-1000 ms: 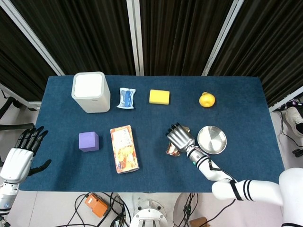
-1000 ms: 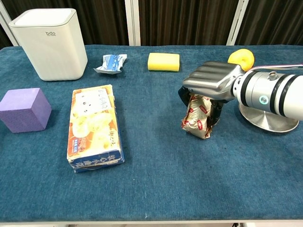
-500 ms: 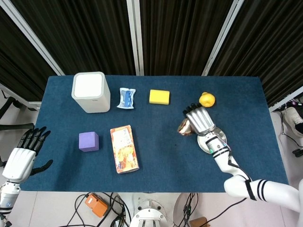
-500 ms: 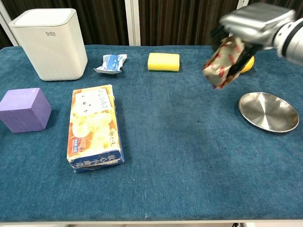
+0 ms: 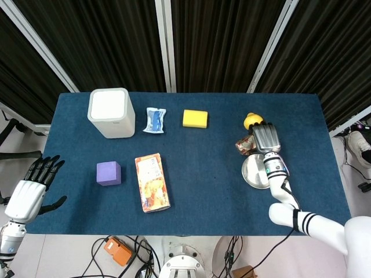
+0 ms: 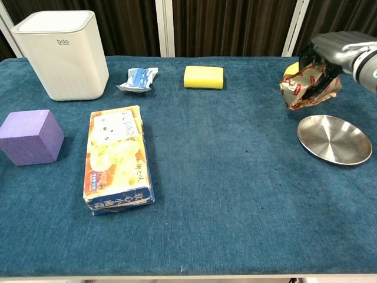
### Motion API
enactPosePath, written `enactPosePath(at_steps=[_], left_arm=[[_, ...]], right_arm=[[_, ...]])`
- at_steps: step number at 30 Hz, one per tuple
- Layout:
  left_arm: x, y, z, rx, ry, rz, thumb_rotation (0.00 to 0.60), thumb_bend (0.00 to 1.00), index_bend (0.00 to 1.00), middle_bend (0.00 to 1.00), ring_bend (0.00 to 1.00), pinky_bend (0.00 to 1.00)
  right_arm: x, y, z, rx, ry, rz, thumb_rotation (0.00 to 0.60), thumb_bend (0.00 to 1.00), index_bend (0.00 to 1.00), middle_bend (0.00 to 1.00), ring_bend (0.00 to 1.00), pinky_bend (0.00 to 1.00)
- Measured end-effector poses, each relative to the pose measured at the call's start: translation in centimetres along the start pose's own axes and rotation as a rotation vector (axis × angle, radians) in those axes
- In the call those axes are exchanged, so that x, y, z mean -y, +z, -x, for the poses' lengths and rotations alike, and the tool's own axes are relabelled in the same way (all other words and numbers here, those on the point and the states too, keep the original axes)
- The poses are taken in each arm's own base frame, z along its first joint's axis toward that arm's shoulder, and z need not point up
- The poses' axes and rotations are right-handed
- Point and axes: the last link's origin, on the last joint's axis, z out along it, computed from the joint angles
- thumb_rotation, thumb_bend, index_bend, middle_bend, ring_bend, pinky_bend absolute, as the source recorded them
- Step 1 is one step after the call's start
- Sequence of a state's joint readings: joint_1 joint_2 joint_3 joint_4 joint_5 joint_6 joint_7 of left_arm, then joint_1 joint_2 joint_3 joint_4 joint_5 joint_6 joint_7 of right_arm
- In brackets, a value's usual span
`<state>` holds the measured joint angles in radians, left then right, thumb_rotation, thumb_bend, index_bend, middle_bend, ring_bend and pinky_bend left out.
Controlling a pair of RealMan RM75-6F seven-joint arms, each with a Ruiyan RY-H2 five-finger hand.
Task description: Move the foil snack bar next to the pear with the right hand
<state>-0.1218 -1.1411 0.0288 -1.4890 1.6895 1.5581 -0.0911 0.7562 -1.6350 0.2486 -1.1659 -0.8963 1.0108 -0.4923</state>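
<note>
the right hand holds the snack bar in closed fingers, seemingly just off the cloth, close in front of the pear, so the carry looks nearly done and lowering beside it comes next.

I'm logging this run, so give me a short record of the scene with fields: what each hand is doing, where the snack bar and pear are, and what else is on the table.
right hand: right hand grips the foil snack bar
snack bar position: in front of the pear, beyond the metal plate; whether it touches the cloth cannot be told
left hand: left hand holds nothing, fingers apart, off the table's left edge
other items: white bin, blue packet, yellow sponge, purple cube, orange box
surface: blue table cloth
</note>
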Motion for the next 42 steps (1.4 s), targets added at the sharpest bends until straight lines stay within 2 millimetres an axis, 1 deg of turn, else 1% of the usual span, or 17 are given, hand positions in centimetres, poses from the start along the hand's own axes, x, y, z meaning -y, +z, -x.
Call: enactPosePath(at_steps=[2, 6, 8, 9, 12, 15, 19, 22, 24, 26, 29, 32, 34, 37, 39, 40, 42], left_arm=[[0.1, -0.1, -0.2, -0.007, -0.003, 0.000, 0.600, 0.17, 0.00, 0.00, 0.00, 0.03], [0.2, -0.4, -0.3, -0.014, -0.009, 0.003, 0.600, 0.17, 0.00, 0.00, 0.00, 0.03], [0.2, -0.4, -0.3, -0.015, -0.007, 0.007, 0.600, 0.17, 0.00, 0.00, 0.00, 0.03], [0.2, -0.5, -0.3, -0.015, -0.008, 0.009, 0.600, 0.17, 0.00, 0.00, 0.00, 0.03], [0.2, -0.5, -0.3, -0.013, -0.009, 0.011, 0.600, 0.17, 0.00, 0.00, 0.00, 0.03], [0.2, -0.5, -0.2, -0.012, -0.008, 0.010, 0.600, 0.17, 0.00, 0.00, 0.00, 0.03], [0.1, -0.5, -0.2, -0.012, -0.006, 0.012, 0.600, 0.17, 0.00, 0.00, 0.00, 0.03], [0.1, -0.6, -0.2, -0.016, -0.006, 0.010, 0.600, 0.17, 0.00, 0.00, 0.00, 0.03], [0.1, -0.6, -0.3, -0.019, -0.007, 0.008, 0.600, 0.17, 0.00, 0.00, 0.00, 0.03], [0.2, -0.7, -0.4, -0.025, -0.008, 0.006, 0.600, 0.17, 0.00, 0.00, 0.00, 0.03], [0.2, -0.8, -0.5, -0.033, -0.010, 0.003, 0.600, 0.17, 0.00, 0.00, 0.00, 0.03], [0.3, -0.9, -0.5, -0.038, -0.009, -0.001, 0.600, 0.17, 0.00, 0.00, 0.00, 0.03], [0.3, -0.9, -0.6, -0.043, -0.008, -0.002, 0.600, 0.17, 0.00, 0.00, 0.00, 0.03], [0.2, -1.1, -0.7, -0.053, -0.005, -0.006, 0.600, 0.17, 0.00, 0.00, 0.00, 0.03], [0.2, -1.2, -0.7, -0.058, -0.001, -0.008, 0.600, 0.17, 0.00, 0.00, 0.00, 0.03], [0.2, -1.3, -0.7, -0.060, 0.003, -0.009, 0.600, 0.17, 0.00, 0.00, 0.00, 0.03], [0.1, -1.4, -0.7, -0.062, 0.010, -0.010, 0.600, 0.17, 0.00, 0.00, 0.00, 0.03]], right_arm=[[0.3, 0.2, 0.4, 0.013, 0.012, 0.003, 0.600, 0.29, 0.35, 0.46, 0.46, 0.53], [0.1, 0.1, 0.4, 0.022, 0.016, 0.002, 0.600, 0.29, 0.09, 0.31, 0.30, 0.39], [0.0, 0.0, 0.3, 0.027, 0.012, 0.001, 0.600, 0.29, 0.02, 0.26, 0.24, 0.35], [-0.1, -0.1, 0.3, 0.033, 0.012, 0.000, 0.600, 0.29, 0.00, 0.24, 0.21, 0.34], [-0.2, -0.4, 0.1, 0.046, 0.012, -0.006, 0.600, 0.29, 0.00, 0.18, 0.12, 0.29], [-0.3, -0.8, 0.0, 0.061, 0.007, -0.015, 0.600, 0.29, 0.00, 0.15, 0.08, 0.25], [-0.4, -1.3, -0.4, 0.073, 0.013, -0.028, 0.600, 0.29, 0.00, 0.11, 0.03, 0.19], [-0.4, -1.8, -0.8, 0.071, 0.024, -0.042, 0.600, 0.29, 0.00, 0.07, 0.00, 0.10], [-0.4, -2.6, -1.3, 0.057, 0.033, -0.059, 0.600, 0.29, 0.00, 0.05, 0.00, 0.05], [-0.6, -3.6, -2.0, 0.030, 0.038, -0.078, 0.600, 0.29, 0.00, 0.03, 0.00, 0.03], [-1.4, -6.3, -3.3, -0.036, 0.035, -0.107, 0.600, 0.29, 0.00, 0.00, 0.00, 0.01], [-3.4, -9.9, -4.4, -0.103, 0.008, -0.105, 0.600, 0.29, 0.00, 0.00, 0.00, 0.01], [-5.3, -13.0, -4.6, -0.140, -0.013, -0.075, 0.600, 0.29, 0.00, 0.00, 0.00, 0.01], [-8.3, -17.8, -4.3, -0.173, -0.028, -0.001, 0.600, 0.29, 0.00, 0.00, 0.00, 0.00], [-10.1, -21.1, -3.7, -0.178, -0.019, 0.052, 0.600, 0.29, 0.00, 0.00, 0.00, 0.00], [-10.7, -22.3, -3.3, -0.178, -0.011, 0.067, 0.600, 0.29, 0.00, 0.00, 0.00, 0.00], [-11.7, -24.1, -2.6, -0.174, 0.000, 0.083, 0.600, 0.29, 0.00, 0.00, 0.00, 0.00]])
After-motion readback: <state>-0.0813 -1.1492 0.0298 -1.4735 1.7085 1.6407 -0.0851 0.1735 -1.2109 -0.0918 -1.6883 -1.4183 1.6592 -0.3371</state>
